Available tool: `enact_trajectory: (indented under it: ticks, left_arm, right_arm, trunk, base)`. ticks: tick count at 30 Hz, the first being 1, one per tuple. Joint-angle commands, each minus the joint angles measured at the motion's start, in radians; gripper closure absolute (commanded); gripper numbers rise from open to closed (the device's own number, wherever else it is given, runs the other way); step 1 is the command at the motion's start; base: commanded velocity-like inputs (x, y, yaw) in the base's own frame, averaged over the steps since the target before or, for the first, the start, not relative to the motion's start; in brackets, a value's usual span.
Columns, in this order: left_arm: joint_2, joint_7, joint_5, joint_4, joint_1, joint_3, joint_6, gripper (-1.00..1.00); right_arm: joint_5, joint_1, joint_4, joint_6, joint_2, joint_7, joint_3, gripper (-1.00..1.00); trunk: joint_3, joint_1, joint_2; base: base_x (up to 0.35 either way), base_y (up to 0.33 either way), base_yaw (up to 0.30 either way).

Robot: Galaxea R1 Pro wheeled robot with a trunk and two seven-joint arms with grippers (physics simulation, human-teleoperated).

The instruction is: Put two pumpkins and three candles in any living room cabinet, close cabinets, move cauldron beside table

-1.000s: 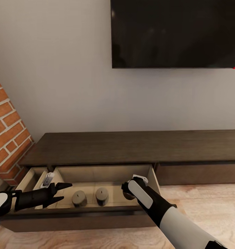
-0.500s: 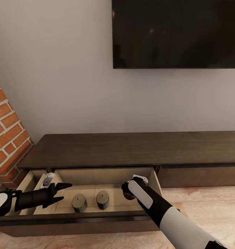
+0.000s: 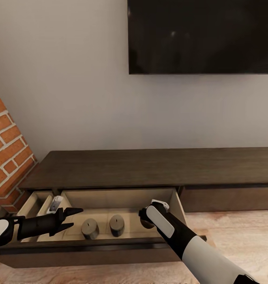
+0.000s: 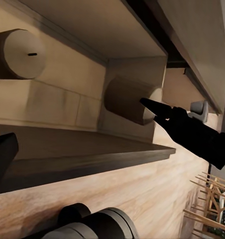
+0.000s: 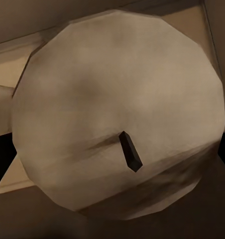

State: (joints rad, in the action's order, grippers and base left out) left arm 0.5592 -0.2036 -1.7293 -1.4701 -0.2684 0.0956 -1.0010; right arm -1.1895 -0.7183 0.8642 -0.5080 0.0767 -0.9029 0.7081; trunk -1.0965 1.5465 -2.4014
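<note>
The long dark brown cabinet (image 3: 149, 167) has its left drawer (image 3: 90, 254) pulled out, showing a tan interior. Two grey-tan candles (image 3: 89, 228) (image 3: 117, 225) stand upright in the drawer. My right gripper (image 3: 147, 221) reaches down into the drawer's right end and is shut on a third candle (image 5: 117, 109), whose flat top and dark wick sit very close in the right wrist view. My left gripper (image 3: 72, 218) hovers open over the drawer's left part, beside the candles. The left wrist view shows two candles (image 4: 18, 54) (image 4: 130, 99). The pumpkins and the cauldron are out of view.
A small white and grey device (image 3: 55, 204) is mounted at my left wrist. A dark TV (image 3: 201, 35) hangs on the wall above the cabinet. A brick wall (image 3: 7, 146) stands at the left. Light wooden floor (image 3: 236, 228) runs in front.
The room in the picture has shifted slightly, so the camera moved. Both arms have moved slightly relative to the drawer, while the two standing candles keep their places in it.
</note>
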Motion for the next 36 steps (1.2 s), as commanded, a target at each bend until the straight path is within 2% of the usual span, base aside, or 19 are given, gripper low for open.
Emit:
enact_trajectory:
  ticks: [1,12,36]
  left_arm:
    - [0.001,-0.01,-0.011,-0.001,-0.001,0.001,-0.001,-1.0]
    - [0.001,-0.01,-0.01,-0.004,-0.001,0.001,0.0,-1.0]
    - [0.001,-0.01,-0.01,-0.012,0.0,0.001,0.001,-1.0]
  right_arm:
    - [-0.004,-0.001,0.001,-0.003,0.0,-0.007,0.002,1.0]
    - [-0.004,-0.001,0.0,-0.003,0.0,-0.007,0.003,1.0]
    - [-0.004,-0.001,-0.001,-0.008,0.0,-0.007,0.004,1.0]
  trunk:
    - [-0.004,0.004,-0.008]
    - [-0.039,0.046,-0.085]
    - [-0.039,0.046,-0.085]
  base:
    - [0.0,0.0,0.0]
    - [0.0,0.0,0.0]
    - [0.057,0.0,0.0]
